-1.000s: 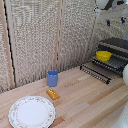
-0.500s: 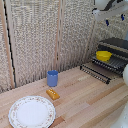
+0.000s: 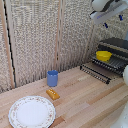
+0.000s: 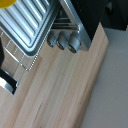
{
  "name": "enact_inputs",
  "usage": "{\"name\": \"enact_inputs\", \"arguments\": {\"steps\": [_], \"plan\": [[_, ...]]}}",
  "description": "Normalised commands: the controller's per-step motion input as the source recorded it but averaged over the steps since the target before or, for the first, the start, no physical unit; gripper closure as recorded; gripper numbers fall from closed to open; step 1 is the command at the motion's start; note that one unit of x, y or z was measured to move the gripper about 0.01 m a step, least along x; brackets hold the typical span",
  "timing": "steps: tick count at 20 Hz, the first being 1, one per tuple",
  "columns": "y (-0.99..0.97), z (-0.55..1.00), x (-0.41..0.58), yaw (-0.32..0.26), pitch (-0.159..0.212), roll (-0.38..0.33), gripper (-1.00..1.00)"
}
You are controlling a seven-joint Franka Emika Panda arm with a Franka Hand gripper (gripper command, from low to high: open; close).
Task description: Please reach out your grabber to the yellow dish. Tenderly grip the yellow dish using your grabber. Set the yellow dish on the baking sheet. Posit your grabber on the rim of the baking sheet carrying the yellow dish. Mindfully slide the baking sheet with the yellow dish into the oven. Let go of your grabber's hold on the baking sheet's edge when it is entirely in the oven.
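A clear turn and shift of the gripper over the last second. Moving and tilting high above the oven [image 3: 118, 46], at the exterior view's upper right: the gripper [image 3: 113, 21], blue tips spread, holding nothing. Still resting on the baking sheet [image 3: 98, 70]: the yellow dish [image 3: 103, 55], right at the oven's mouth, with the wire bars drawn out over the counter [image 3: 85, 102] along the sheet's near edge at the exterior view's right. Caught in the wrist view only as a yellow sliver at one corner, next to a ribbed metal tray [image 4: 30, 25] and three oven knobs [image 4: 62, 40].

Reads as the placing step done and the dish let go. Left to do, by that judgement: come down to the sheet's outer rim, clamp it, push it home, release.

Elsewhere on the counter, well apart from the oven: a blue cup [image 3: 52, 78] mid-counter, a small orange-yellow block [image 3: 52, 94] just in front of it, and a white patterned plate [image 3: 32, 112] toward the near corner at the exterior view's left. None of it in the line from gripper to sheet. Behind everything, woven screen panels [image 3: 40, 35].

Worth minding: a loose dish on a ribbed metal tray, likely to skid or tip under a brisk shove. Also the oven's upper lip close above the dish, and a white rounded part of the rig [image 3: 125, 75] just beside the sheet's end.
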Motion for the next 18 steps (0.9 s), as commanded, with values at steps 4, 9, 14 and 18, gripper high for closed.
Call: {"name": "enact_inputs", "arguments": {"steps": [4, 9, 14, 18], "plan": [[0.00, -0.40, -0.074, 0.259, 0.221, -0.223, -1.00], [0.00, -0.40, -0.077, 0.260, 0.221, -0.223, -1.00], [0.00, -0.42, -0.052, 0.261, 0.212, -0.226, -1.00], [0.00, -0.46, 0.000, 0.258, 0.185, -0.227, -1.00]]}}
